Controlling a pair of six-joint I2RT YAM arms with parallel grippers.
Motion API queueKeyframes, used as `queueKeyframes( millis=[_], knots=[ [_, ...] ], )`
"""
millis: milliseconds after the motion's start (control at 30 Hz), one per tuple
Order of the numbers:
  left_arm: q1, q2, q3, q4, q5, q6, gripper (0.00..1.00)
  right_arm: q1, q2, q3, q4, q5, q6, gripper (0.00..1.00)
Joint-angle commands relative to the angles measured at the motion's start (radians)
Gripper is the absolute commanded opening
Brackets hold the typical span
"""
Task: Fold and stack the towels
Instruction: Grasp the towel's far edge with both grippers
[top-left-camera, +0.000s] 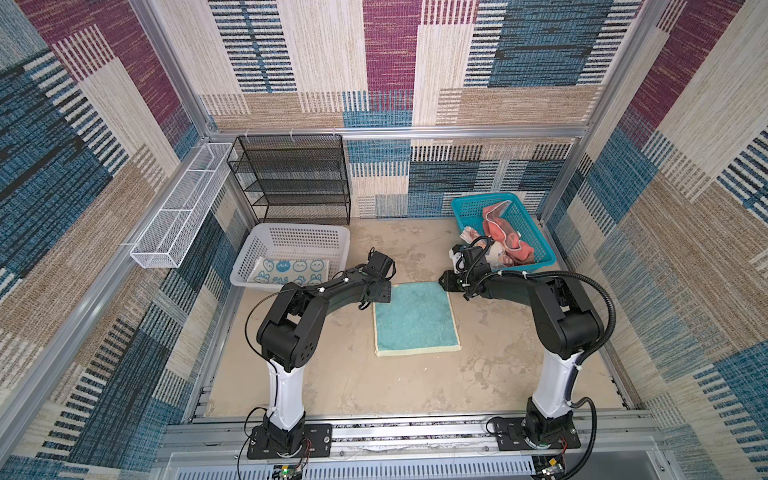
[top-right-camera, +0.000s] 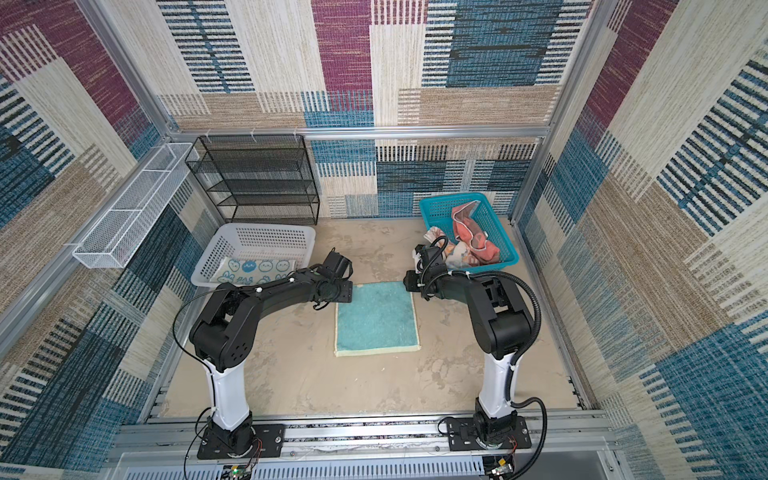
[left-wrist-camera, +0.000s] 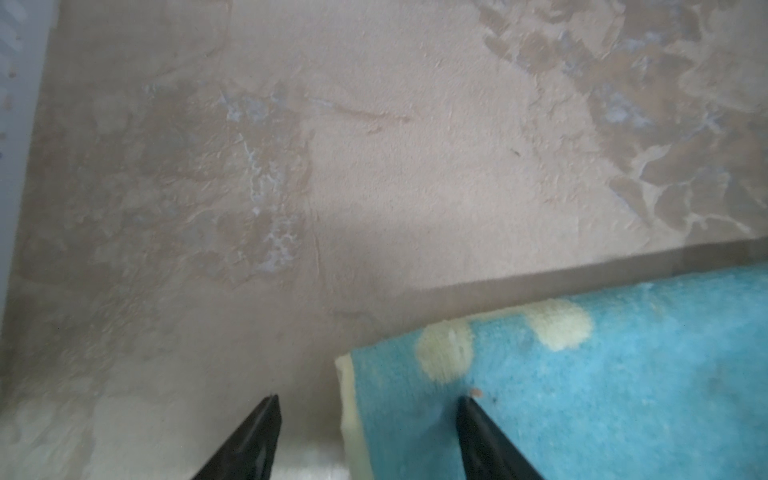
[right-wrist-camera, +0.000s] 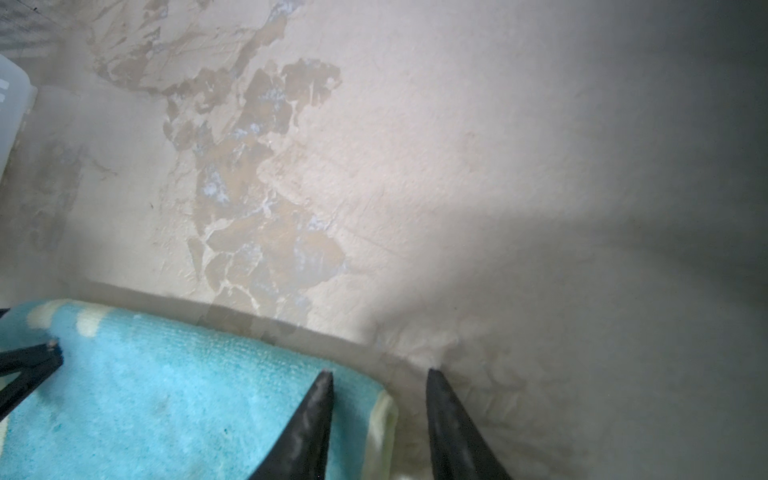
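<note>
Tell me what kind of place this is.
Probably a robot test cell, not a home: an aluminium frame lined with patterned carpet, a left arm and right arm bolted to a front rail.

Under my left hand (left-wrist-camera: 368, 401) and my right hand (right-wrist-camera: 378, 374) lies the tabletop (top-left-camera: 415, 390), beige and blotched with darker patches. Just to the left of my left hand, a little beyond it, stands a white perforated basket (top-left-camera: 299, 239). Behind that, against the back wall, is a black mesh rack (top-left-camera: 295, 183) with several shelves. Further left, a long white wire tray (top-left-camera: 183, 208) hangs on the side rail. Just beyond my right hand sits a teal perforated basket (top-left-camera: 467, 208).
</note>
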Motion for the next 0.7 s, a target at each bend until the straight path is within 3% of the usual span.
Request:
queueKeyframes(
  millis=[0,300,400,467,667],
  knots=[
    [0.002,-0.014,-0.021,0.028,0.021,0.014,0.70,0.005,0.011,0.005,-0.003,-0.020,-0.002,0.37],
    [0.008,0.001,-0.023,0.075,0.059,0.019,0.57,0.007,0.025,0.011,-0.004,-0.029,0.000,0.16],
    [0.011,0.008,-0.025,0.091,0.070,0.023,0.49,0.008,0.031,0.014,-0.002,-0.028,0.000,0.11],
    [0.013,0.017,-0.025,0.100,0.067,0.029,0.39,0.007,0.036,0.016,0.002,-0.032,0.001,0.08],
    [0.020,0.029,-0.031,0.144,0.046,0.058,0.26,0.007,0.046,0.019,0.023,-0.024,0.003,0.02]
  ],
)
